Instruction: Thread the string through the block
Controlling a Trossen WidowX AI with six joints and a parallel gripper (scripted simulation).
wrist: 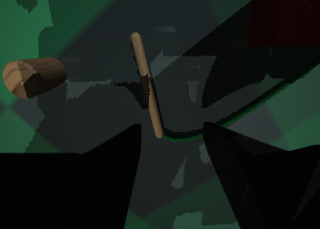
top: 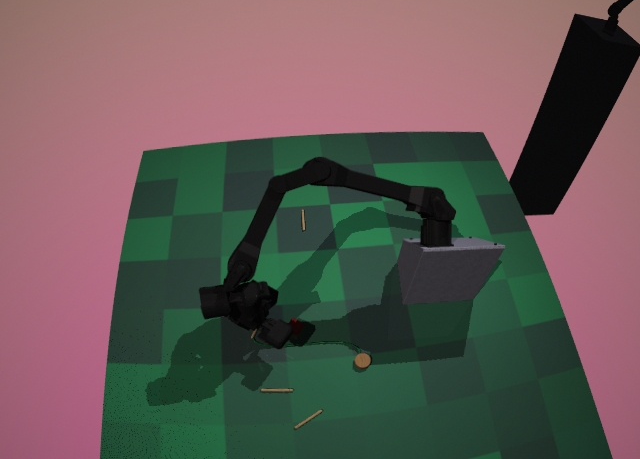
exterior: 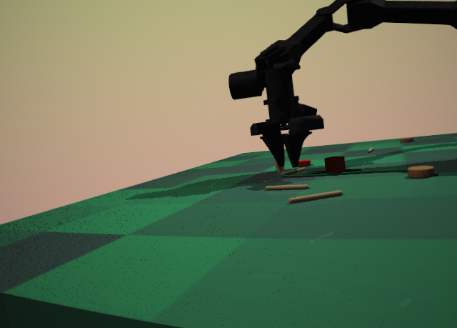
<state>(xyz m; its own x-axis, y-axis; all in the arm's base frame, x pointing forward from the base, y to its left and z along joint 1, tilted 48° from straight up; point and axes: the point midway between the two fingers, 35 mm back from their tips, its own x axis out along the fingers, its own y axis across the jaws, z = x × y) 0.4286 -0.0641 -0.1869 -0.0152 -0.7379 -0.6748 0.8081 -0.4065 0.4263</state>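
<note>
My gripper [exterior: 288, 166] [wrist: 172, 129] is partly open and empty, low over the table. The stick [exterior: 294, 171] [wrist: 142, 64] [top: 253, 333] lies on the table just beyond the fingertips, tilted a little in the wrist view. The green string [top: 330, 342] [exterior: 376, 171] [wrist: 240, 115] leaves its near end, bends and runs along the table to the round wooden button [top: 362, 360] [exterior: 420, 171]. A dark red block [top: 295, 325] [exterior: 334, 164] [wrist: 280, 26] stands on the table to the right of the gripper, near the string. Its hole does not show.
A wooden cylinder [exterior: 277, 167] [wrist: 45, 75] stands left of the stick. A small red piece [exterior: 304, 163] lies behind. Loose sticks lie in front [top: 276, 390] [top: 308, 419] and farther back [top: 303, 220]. Another wooden disc [exterior: 407, 140] is at the back.
</note>
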